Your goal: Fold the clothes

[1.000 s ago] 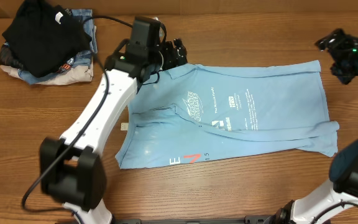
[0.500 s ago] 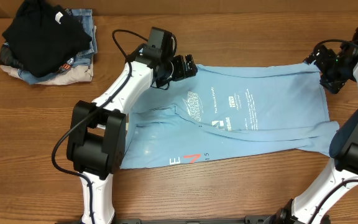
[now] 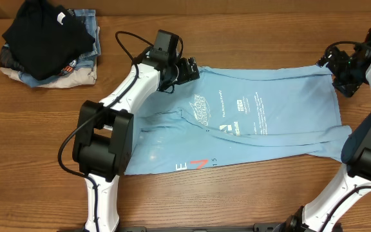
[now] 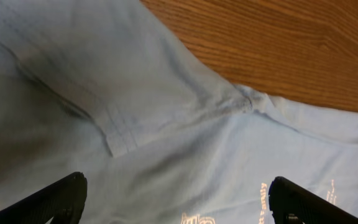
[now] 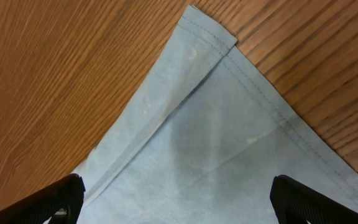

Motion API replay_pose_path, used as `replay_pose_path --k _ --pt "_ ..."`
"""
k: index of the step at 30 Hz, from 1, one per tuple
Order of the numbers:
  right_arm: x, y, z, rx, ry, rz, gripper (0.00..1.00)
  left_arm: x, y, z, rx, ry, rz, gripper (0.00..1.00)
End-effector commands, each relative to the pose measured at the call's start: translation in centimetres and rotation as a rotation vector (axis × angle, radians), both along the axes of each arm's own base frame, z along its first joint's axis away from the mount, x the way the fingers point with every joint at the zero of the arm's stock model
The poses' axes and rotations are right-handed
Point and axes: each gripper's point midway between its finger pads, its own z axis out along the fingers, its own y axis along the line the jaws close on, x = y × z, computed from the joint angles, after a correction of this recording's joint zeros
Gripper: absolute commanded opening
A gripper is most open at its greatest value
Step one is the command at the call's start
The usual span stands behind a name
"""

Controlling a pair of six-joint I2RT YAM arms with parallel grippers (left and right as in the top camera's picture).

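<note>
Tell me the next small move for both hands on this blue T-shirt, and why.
Probably lower both and pinch the cloth beneath. The left hand hangs open above a sleeve of the T-shirt, the right hand hangs open above a hem corner, and neither grips fabric yet.

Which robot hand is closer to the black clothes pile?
The left. The left gripper is over the T-shirt's end toward the pile; the right gripper is over its far corner.

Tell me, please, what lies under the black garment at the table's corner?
Blue denim and a pale beige piece stick out beneath the black garment. The rest of the pile is covered.
</note>
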Motion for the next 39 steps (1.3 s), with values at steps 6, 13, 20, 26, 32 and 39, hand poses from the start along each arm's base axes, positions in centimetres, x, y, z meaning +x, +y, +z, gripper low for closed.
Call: replay_pose_path --k 6,13,20,26,32,39 --pt "0.2 -0.5 1.1 -0.024 -0.020 0.002 1.00 2.0 0.6 0.4 -0.005 -0.053 0.046 0.93" --pt "0.1 -0.4 1.1 -0.023 -0.017 0.002 1.00 2.1 0.9 -0.7 0.003 -0.040 0.054 0.92" --pt "-0.1 -0.4 1.0 -0.022 -0.011 0.006 1.00 2.6 1.1 -3.0 0.023 -0.033 0.056 0.94" --pt "-0.2 -0.4 0.9 -0.027 -0.001 0.007 1.00 3.5 0.9 -2.7 0.011 -0.074 0.059 0.93" --pt "-0.4 -0.9 0.8 -0.051 0.008 -0.003 1.00 3.9 0.8 -2.4 0.004 -0.094 0.060 0.93" --pt "-0.2 -1.9 0.9 -0.102 0.008 -0.023 1.00 4.4 0.6 -2.1 -0.005 -0.118 0.061 0.77"
